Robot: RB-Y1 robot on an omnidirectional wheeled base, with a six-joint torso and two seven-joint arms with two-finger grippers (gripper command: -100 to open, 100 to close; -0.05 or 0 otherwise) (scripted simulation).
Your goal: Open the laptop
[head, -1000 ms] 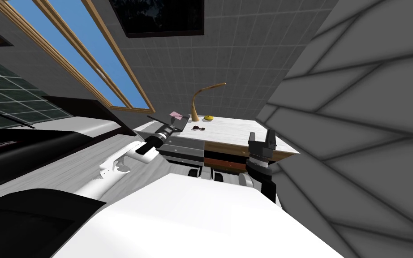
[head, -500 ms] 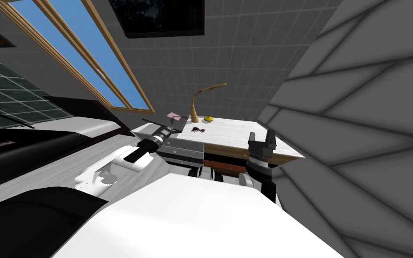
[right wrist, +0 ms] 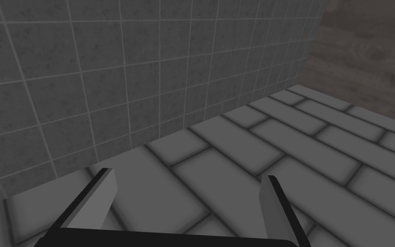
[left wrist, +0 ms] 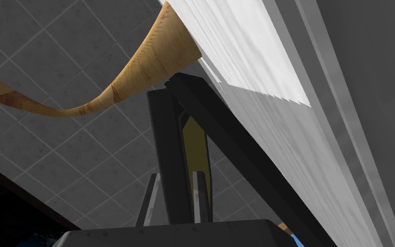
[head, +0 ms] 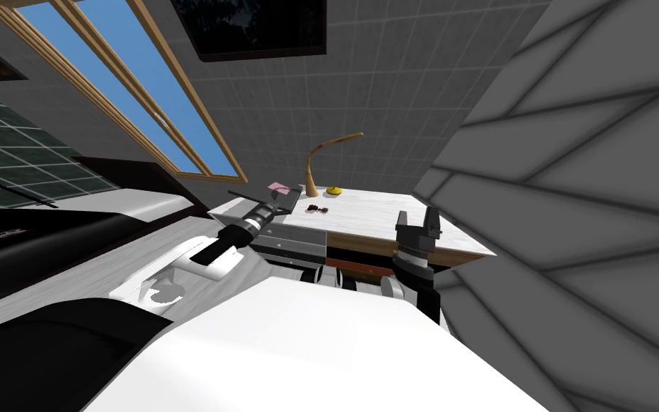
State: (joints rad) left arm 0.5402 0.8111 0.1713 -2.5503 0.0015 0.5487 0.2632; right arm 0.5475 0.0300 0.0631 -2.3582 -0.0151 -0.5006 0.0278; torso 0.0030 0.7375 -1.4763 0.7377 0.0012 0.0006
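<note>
Your left gripper (left wrist: 175, 176) is clamped on the partly raised laptop lid (left wrist: 166, 128), just left of the desk lamp (left wrist: 149, 68). The hinge lies ahead of the fingertips, toward the lamp. Your right gripper (head: 417, 217), fingers spread, stands well right of the lamp.

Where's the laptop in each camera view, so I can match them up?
Head view: laptop on the desk's left end, at the left gripper.
Left wrist view: its dark lid, pinched between the fingers.
Right wrist view: right gripper, open, aimed elsewhere.
Shared landmark: the curved wooden lamp.
</note>
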